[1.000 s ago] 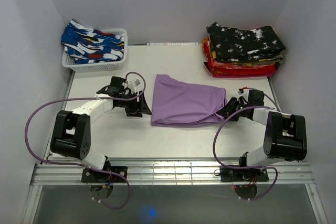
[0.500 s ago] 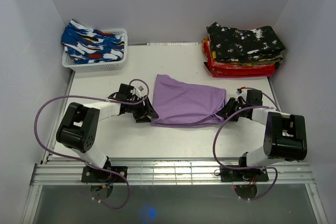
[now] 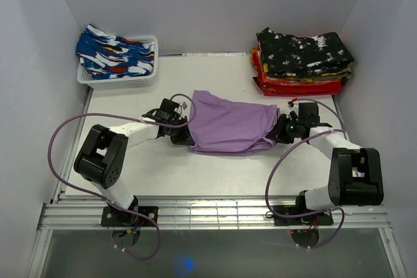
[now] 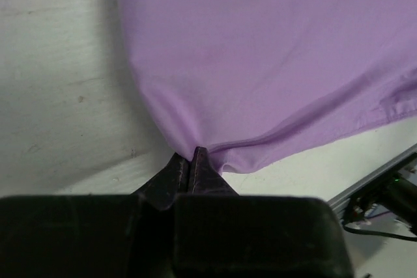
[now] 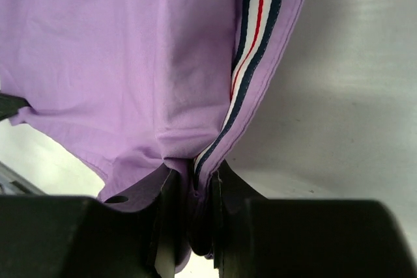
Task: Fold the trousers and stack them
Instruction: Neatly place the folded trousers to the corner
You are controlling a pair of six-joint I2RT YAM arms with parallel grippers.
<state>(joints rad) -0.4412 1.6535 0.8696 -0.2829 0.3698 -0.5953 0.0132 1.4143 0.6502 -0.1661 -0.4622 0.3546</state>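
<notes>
Purple trousers lie folded across the middle of the white table. My left gripper is at their near left corner, and in the left wrist view its jaws are shut on a pinch of the purple cloth, with folds running out from the tips. My right gripper holds the right end. The right wrist view shows that gripper shut on the bunched cloth beside a white, red and navy striped band.
A white basket with blue patterned clothes stands at the back left. A stack of folded clothes, black-and-white on top, red below, sits at the back right. White walls close in both sides. A metal rail runs along the near edge.
My left gripper has moved right to the trousers' left corner and shut on it. My right gripper has drawn the right end slightly back and up, still shut.
</notes>
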